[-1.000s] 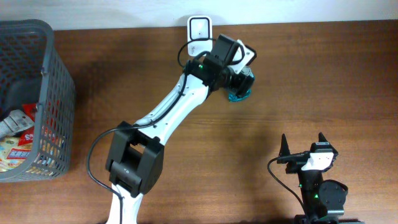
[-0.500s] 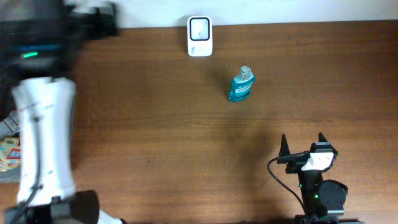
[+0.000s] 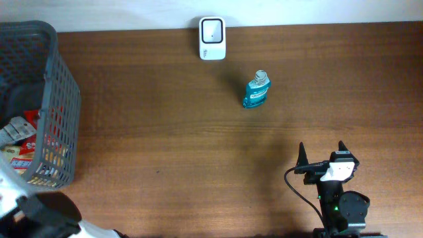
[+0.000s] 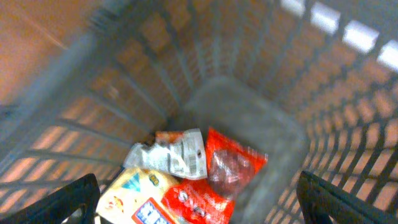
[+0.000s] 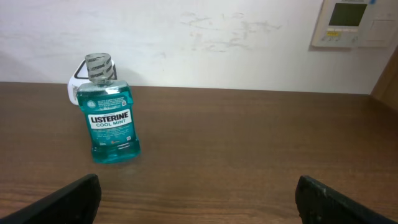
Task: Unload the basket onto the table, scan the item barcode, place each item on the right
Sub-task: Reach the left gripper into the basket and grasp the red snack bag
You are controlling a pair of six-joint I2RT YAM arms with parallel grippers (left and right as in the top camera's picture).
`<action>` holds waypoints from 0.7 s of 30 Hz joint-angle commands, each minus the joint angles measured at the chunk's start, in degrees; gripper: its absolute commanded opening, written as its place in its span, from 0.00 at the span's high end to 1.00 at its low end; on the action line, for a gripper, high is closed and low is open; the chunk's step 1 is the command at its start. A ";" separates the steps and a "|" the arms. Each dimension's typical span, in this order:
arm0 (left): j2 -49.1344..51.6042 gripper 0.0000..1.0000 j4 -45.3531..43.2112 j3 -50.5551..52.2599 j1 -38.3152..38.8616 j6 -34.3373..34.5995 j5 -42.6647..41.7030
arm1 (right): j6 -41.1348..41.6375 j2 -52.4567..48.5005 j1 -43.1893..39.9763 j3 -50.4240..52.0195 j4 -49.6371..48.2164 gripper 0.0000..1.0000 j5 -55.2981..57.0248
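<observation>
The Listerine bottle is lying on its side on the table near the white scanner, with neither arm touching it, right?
Not quite. The Listerine bottle is standing upright with its cap on top, not lying on its side; the right wrist view shows this plainly. The rest holds: it is on the table near the white scanner, and neither arm touches it.

The overhead view is evenly, softly lit and sharp, the bottle (image 3: 256,90) casting a faint shadow to its left, with smearing only in the lower left corner. The left wrist view is heavily motion-blurred, the basket (image 4: 249,106) bars and packets (image 4: 180,165) streaked and soft. The right wrist view is bright and crisp throughout.
</observation>
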State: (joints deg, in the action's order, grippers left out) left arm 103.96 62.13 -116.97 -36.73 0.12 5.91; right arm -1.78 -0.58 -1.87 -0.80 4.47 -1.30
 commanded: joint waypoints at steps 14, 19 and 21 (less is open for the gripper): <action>25.18 0.08 15.15 -0.28 -0.20 -16.50 -3.23 | -0.31 0.37 0.35 0.46 0.07 0.01 0.52; 28.13 0.07 13.49 -0.28 -0.20 -16.55 -3.63 | -0.33 0.37 0.35 0.46 0.09 0.01 0.52; 28.37 0.16 11.96 -0.28 -0.20 -16.55 -3.63 | -0.33 0.37 0.35 0.46 0.09 0.01 0.52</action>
State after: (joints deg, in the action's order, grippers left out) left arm 131.20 75.44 -116.90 -36.73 -15.49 3.18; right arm -1.78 -0.58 -1.87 -0.80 4.47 -1.30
